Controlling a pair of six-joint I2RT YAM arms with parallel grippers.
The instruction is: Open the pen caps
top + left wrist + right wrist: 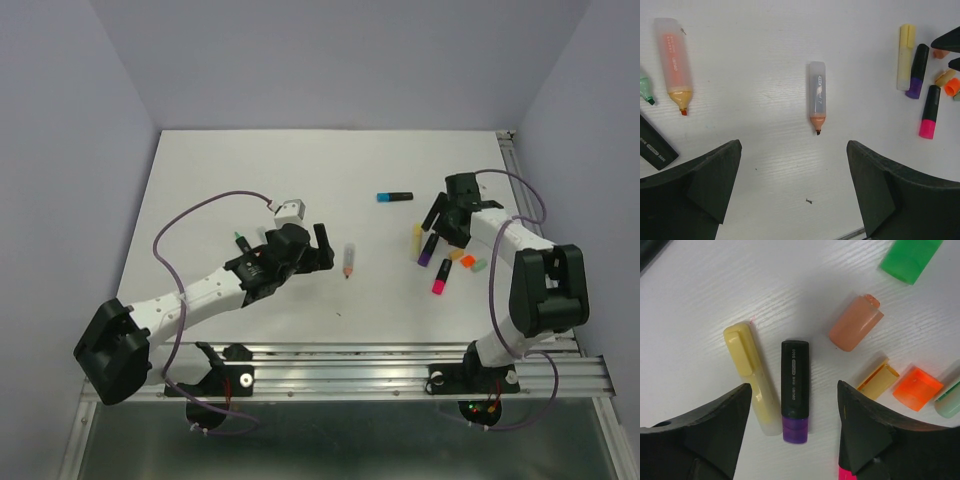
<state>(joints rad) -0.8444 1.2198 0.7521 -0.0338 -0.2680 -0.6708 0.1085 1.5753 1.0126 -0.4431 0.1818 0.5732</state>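
The table (250, 170) carries everything. The right gripper (791, 395) hangs over the purple pen (794, 380), a black barrel with a purple cap (795, 429). Its jaws stand apart, one on each side of that pen, and hold nothing. The left gripper (793, 150) is spread wide and empty. It is well apart from the purple pen, above an uncapped peach pen (817, 95).

The yellow pen (752, 372) lies just beside the purple pen, almost parallel, and looks capped. The pink pen (441, 277) lies near the purple pen's cap end. The blue pen (395, 197) lies well off beyond its barrel end. On the side away from the yellow pen lie loose caps: a peach cap (856, 324), a yellow cap (878, 381) and an orange cap (917, 395).

The step in hand seems to be picking up the purple pen. To do it well, the right gripper should come straight down and close across the black barrel, leaving the cap free for the left gripper to grasp. The gap to the yellow pen is narrow, so that finger must drop into it cleanly, or it will nudge the yellow pen or pinch both. Once the pen is lifted, the cap should be pulled along the pen's axis, not twisted sideways.
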